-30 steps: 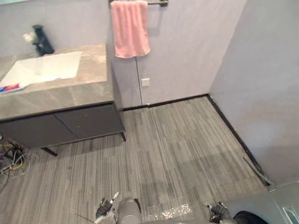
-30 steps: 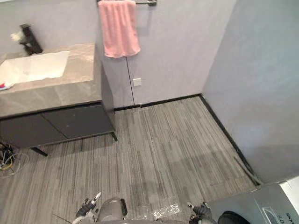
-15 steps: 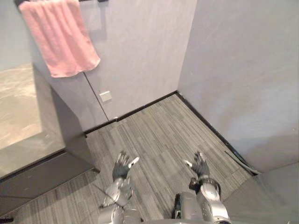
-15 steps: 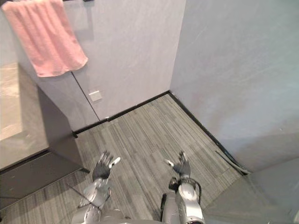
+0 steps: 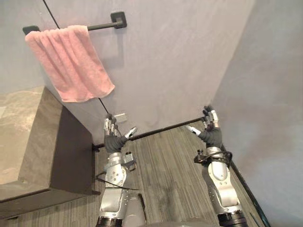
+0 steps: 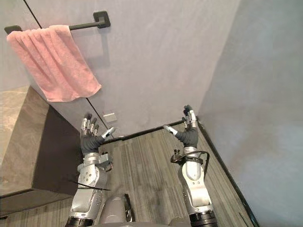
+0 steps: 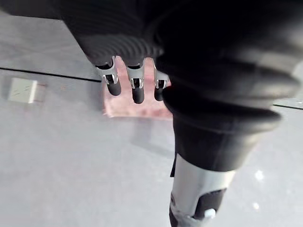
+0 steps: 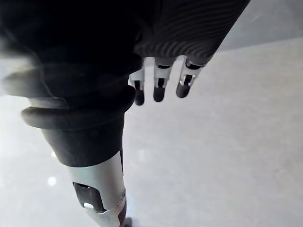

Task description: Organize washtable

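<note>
A pink towel (image 5: pixel 70 64) hangs over a black bar (image 5: pixel 102 25) on the grey wall at the upper left; it also shows past my left fingers (image 7: pixel 137 89) as the pink towel (image 7: pixel 135 105). My left hand (image 5: pixel 112 140) is raised in front of the wall below the towel, open and holding nothing. My right hand (image 5: pixel 210 133) is raised near the room's corner, open and empty as well. The washtable's stone top (image 5: pixel 21 132) and dark side panel (image 5: pixel 71 151) fill the left edge.
A white wall socket (image 5: pixel 120 117) sits just behind my left hand, also seen as the socket (image 7: pixel 22 90). Grey walls meet in a corner at the right. Striped grey floor (image 5: pixel 165 165) lies below, edged by a black skirting (image 5: pixel 163 128).
The camera has tilted up and both arms have risen from low over the floor to chest height before the wall. The sink and faucet have left the picture.
</note>
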You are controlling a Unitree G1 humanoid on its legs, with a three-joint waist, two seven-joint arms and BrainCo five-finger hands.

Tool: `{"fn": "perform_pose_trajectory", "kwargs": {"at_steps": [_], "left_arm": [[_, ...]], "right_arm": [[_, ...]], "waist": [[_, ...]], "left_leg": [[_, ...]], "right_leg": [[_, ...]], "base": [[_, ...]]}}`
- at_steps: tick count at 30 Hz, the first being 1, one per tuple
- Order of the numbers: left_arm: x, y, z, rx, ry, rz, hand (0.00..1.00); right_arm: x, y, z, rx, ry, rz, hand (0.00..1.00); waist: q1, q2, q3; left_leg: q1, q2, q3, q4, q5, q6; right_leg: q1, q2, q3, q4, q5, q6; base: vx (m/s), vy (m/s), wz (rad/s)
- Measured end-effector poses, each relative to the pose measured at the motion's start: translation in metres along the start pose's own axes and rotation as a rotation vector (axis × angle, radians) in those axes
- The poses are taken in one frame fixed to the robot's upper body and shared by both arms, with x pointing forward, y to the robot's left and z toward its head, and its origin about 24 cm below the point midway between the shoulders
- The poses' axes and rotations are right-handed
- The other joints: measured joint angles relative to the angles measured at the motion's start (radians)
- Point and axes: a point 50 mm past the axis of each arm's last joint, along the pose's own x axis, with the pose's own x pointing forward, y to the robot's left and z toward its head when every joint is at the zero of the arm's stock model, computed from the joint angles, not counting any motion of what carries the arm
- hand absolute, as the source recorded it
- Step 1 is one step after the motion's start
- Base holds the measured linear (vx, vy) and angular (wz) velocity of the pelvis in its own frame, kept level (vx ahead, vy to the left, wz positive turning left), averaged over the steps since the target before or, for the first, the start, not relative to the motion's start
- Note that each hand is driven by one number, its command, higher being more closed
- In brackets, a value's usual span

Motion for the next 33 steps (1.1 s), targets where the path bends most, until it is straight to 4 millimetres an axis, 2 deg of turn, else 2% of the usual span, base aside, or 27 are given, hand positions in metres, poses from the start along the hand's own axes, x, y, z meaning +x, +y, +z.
{"fn": "perform_pose_trajectory", "kwargs": {"at_steps": [1, 2, 3, 4, 5, 6, 7, 8, 9, 11, 13, 14, 15, 17, 18, 19, 20, 21, 22, 23, 24, 26, 27, 28, 29, 32, 33], "left_arm": [[0.001, 0.000, 0.006, 0.006, -0.031, 0.005, 0.00], [0.001, 0.000, 0.019, 0.017, -0.092, 0.025, 0.00], [0.001, 0.001, 0.022, 0.022, -0.107, 0.030, 0.00], [-0.001, 0.003, 0.032, 0.032, -0.153, 0.049, 0.00], [0.000, 0.004, 0.035, 0.060, -0.181, 0.056, 0.00], [0.001, 0.007, 0.037, 0.088, -0.194, 0.078, 0.00], [0.002, 0.009, 0.039, 0.101, -0.205, 0.096, 0.00], [0.002, 0.011, 0.039, 0.121, -0.208, 0.116, 0.00], [0.002, 0.013, 0.038, 0.129, -0.201, 0.125, 0.00], [-0.001, 0.023, 0.041, 0.160, -0.210, 0.173, 0.00], [-0.005, 0.030, 0.059, 0.165, -0.294, 0.229, 0.00], [-0.005, 0.033, 0.063, 0.172, -0.319, 0.250, 0.00], [-0.008, 0.039, 0.068, 0.185, -0.342, 0.284, 0.00], [-0.012, 0.054, 0.066, 0.233, -0.329, 0.344, 0.00], [-0.014, 0.056, 0.064, 0.239, -0.317, 0.351, 0.00], [-0.019, 0.059, 0.060, 0.250, -0.291, 0.371, 0.00], [-0.019, 0.061, 0.060, 0.250, -0.286, 0.381, 0.00], [-0.019, 0.062, 0.057, 0.257, -0.276, 0.385, 0.00], [-0.020, 0.065, 0.055, 0.268, -0.262, 0.393, 0.00], [-0.020, 0.067, 0.054, 0.272, -0.255, 0.398, 0.00], [-0.021, 0.068, 0.052, 0.268, -0.245, 0.397, 0.00], [-0.019, 0.059, 0.049, 0.225, -0.222, 0.322, 0.00], [-0.020, 0.056, 0.048, 0.214, -0.214, 0.300, 0.00], [-0.023, 0.054, 0.045, 0.197, -0.185, 0.271, 0.00], [-0.028, 0.056, 0.043, 0.186, -0.171, 0.282, 0.00], [-0.036, 0.063, 0.039, 0.164, -0.129, 0.265, 0.00], [-0.037, 0.063, 0.037, 0.151, -0.105, 0.245, 0.00]], "right_arm": [[-0.001, -0.007, -0.001, -0.014, 0.004, -0.023, 0.00], [-0.003, -0.018, -0.002, -0.034, 0.010, -0.055, 0.00], [-0.004, -0.020, -0.002, -0.036, 0.012, -0.062, 0.00], [-0.009, -0.025, -0.001, -0.040, 0.014, -0.083, 0.00], [-0.013, -0.026, -0.003, -0.028, 0.027, -0.099, 0.00], [-0.017, -0.027, -0.007, -0.014, 0.045, -0.119, 0.00], [-0.016, -0.026, -0.007, -0.013, 0.044, -0.119, 0.00], [-0.014, -0.022, -0.005, 0.003, 0.036, -0.111, 0.00], [-0.013, -0.019, -0.005, 0.011, 0.035, -0.105, 0.00], [-0.013, -0.009, -0.006, 0.031, 0.039, -0.070, 0.00], [-0.013, -0.004, -0.007, 0.030, 0.042, -0.037, 0.00], [-0.013, -0.004, -0.008, 0.029, 0.044, -0.034, 0.00], [-0.014, -0.004, -0.010, 0.025, 0.055, -0.028, 0.00], [-0.020, -0.003, -0.019, 0.018, 0.097, -0.017, 0.00], [-0.022, -0.004, -0.022, 0.011, 0.112, -0.018, 0.00], [-0.027, -0.007, -0.028, -0.003, 0.146, -0.015, 0.00], [-0.028, -0.006, -0.030, -0.004, 0.153, -0.009, 0.00], [-0.027, -0.002, -0.029, 0.001, 0.151, 0.006, 0.00], [-0.029, -0.001, -0.030, 0.012, 0.155, -0.010, 0.00], [-0.031, -0.005, -0.030, 0.013, 0.152, -0.036, 0.00], [-0.031, -0.009, -0.032, 0.010, 0.164, -0.059, 0.00], [-0.029, -0.014, -0.033, -0.026, 0.171, -0.041, 0.00], [-0.028, -0.013, -0.032, -0.024, 0.168, -0.038, 0.00], [-0.029, -0.009, -0.033, -0.018, 0.169, -0.023, 0.00], [-0.030, -0.005, -0.035, -0.015, 0.183, -0.003, 0.00], [-0.043, -0.003, -0.047, -0.004, 0.250, -0.007, 0.00], [-0.045, 0.000, -0.050, -0.003, 0.275, 0.010, 0.00]], "waist": [[0.001, -0.001, 0.000], [0.005, 0.000, -0.015], [0.006, 0.002, -0.021], [0.017, 0.020, -0.052], [0.022, -0.005, -0.067], [0.017, -0.042, -0.076], [0.015, -0.063, -0.074], [0.004, -0.080, -0.065], [0.004, -0.081, -0.064], [0.001, -0.067, -0.057], [0.001, -0.039, -0.049], [0.000, -0.041, -0.050], [-0.005, -0.047, -0.055], [-0.028, -0.074, -0.066], [-0.027, -0.070, -0.067], [-0.021, -0.045, -0.065], [-0.021, -0.039, -0.062], [-0.017, -0.028, -0.050], [0.005, -0.015, -0.036], [0.005, -0.016, -0.032], [-0.002, -0.023, -0.030], [-0.006, -0.034, -0.028], [-0.004, -0.030, -0.030], [-0.003, -0.007, -0.040], [-0.006, 0.005, -0.052], [-0.019, -0.028, -0.066], [-0.021, -0.039, -0.071]], "left_leg": [[-0.011, -0.028, 0.017, -0.069, 0.003, 0.004], [-0.013, -0.087, 0.042, -0.183, 0.039, 0.035], [-0.014, -0.096, 0.045, -0.207, 0.060, 0.045], [-0.002, -0.127, 0.051, -0.271, 0.115, 0.097], [0.002, -0.173, 0.036, -0.247, 0.118, 0.159], [0.036, -0.227, 0.028, -0.259, 0.078, 0.176], [0.061, -0.260, 0.013, -0.261, 0.053, 0.187], [0.110, -0.285, -0.006, -0.259, 0.018, 0.194], [0.140, -0.290, -0.016, -0.262, 0.003, 0.198], [0.269, -0.288, -0.043, -0.319, -0.019, 0.198], [0.394, -0.267, -0.071, -0.415, -0.034, 0.164], [0.412, -0.266, -0.075, -0.433, -0.038, 0.157], [0.433, -0.265, -0.076, -0.455, -0.051, 0.133], [0.474, -0.280, -0.090, -0.447, -0.107, 0.101], [0.481, -0.276, -0.104, -0.421, -0.133, 0.086], [0.460, -0.226, -0.097, -0.267, -0.170, 0.043], [0.418, -0.203, -0.093, -0.163, -0.166, 0.036], [0.313, -0.156, -0.095, 0.074, -0.109, -0.029], [0.249, -0.113, -0.092, 0.199, -0.119, -0.024], [0.232, -0.099, -0.097, 0.209, -0.123, -0.018], [0.208, -0.076, -0.103, 0.194, -0.124, -0.017], [0.178, -0.044, -0.155, 0.007, -0.119, -0.023], [0.182, -0.044, -0.189, -0.069, -0.108, -0.027], [0.199, -0.042, -0.251, -0.232, 0.031, -0.034], [0.216, -0.048, -0.290, -0.292, 0.069, -0.091], [0.265, -0.094, -0.291, -0.375, 0.059, -0.096], [0.272, -0.118, -0.289, -0.401, 0.071, -0.080]], "right_leg": [[0.033, -0.009, -0.031, -0.007, -0.014, 0.023], [0.073, -0.017, -0.067, -0.007, -0.044, 0.070], [0.082, -0.017, -0.071, -0.006, -0.050, 0.080], [0.096, -0.014, -0.069, 0.026, -0.079, 0.115], [0.094, -0.060, -0.057, 0.115, -0.108, 0.119], [0.036, -0.142, -0.041, 0.318, -0.096, 0.098], [-0.035, -0.198, -0.007, 0.518, -0.044, 0.023], [-0.123, -0.240, 0.046, 0.739, -0.051, -0.020], [-0.155, -0.239, 0.070, 0.802, -0.055, -0.018], [-0.225, -0.184, 0.115, 0.821, -0.084, -0.015], [-0.338, -0.069, 0.151, 0.636, -0.106, -0.007], [-0.368, -0.044, 0.160, 0.571, -0.104, -0.007], [-0.402, 0.004, 0.186, 0.401, -0.073, 0.005], [-0.411, 0.033, 0.198, 0.242, 0.071, -0.087], [-0.399, 0.038, 0.208, 0.244, 0.096, -0.095], [-0.353, 0.058, 0.189, 0.236, 0.067, -0.088], [-0.337, 0.063, 0.178, 0.230, 0.058, -0.092], [-0.298, 0.076, 0.172, 0.211, 0.043, -0.097], [-0.261, 0.075, 0.185, 0.193, 0.037, -0.103], [-0.242, 0.071, 0.191, 0.176, 0.037, -0.103], [-0.214, 0.059, 0.199, 0.151, 0.038, -0.100], [-0.181, 0.028, 0.227, 0.121, 0.047, -0.087], [-0.178, 0.026, 0.237, 0.120, 0.047, -0.086], [-0.172, 0.035, 0.246, 0.115, 0.042, -0.061], [-0.159, 0.041, 0.264, 0.103, 0.026, -0.019], [-0.146, -0.008, 0.256, 0.083, 0.026, 0.000], [-0.144, -0.028, 0.259, 0.072, 0.028, 0.012]], "base": [[0.59, 0.059, 0.96], [0.50, 0.064, 0.77], [0.55, 0.121, 0.66], [0.48, 0.125, 0.41], [0.72, 0.159, 0.73], [0.73, 0.143, 0.79], [0.74, 0.115, 0.90], [0.50, 0.081, 0.59], [0.48, 0.057, 0.45], [0.54, 0.056, 0.23], [0.51, 0.037, 0.19], [0.39, 0.017, 0.21], [0.35, 0.013, 0.34], [0.42, -0.019, 0.57], [0.48, -0.049, 0.61], [0.41, -0.045, 0.44], [0.49, -0.053, 0.51], [0.51, 0.006, 0.08], [0.41, 0.020, -0.12], [0.37, 0.053, -0.37], [0.27, 0.027, -0.38], [0.37, 0.103, -0.55], [0.32, 0.211, -0.62], [0.20, 0.181, -0.56], [0.29, 0.272, -0.37], [0.16, 0.196, 0.21], [0.03, 0.117, 0.20]]}}
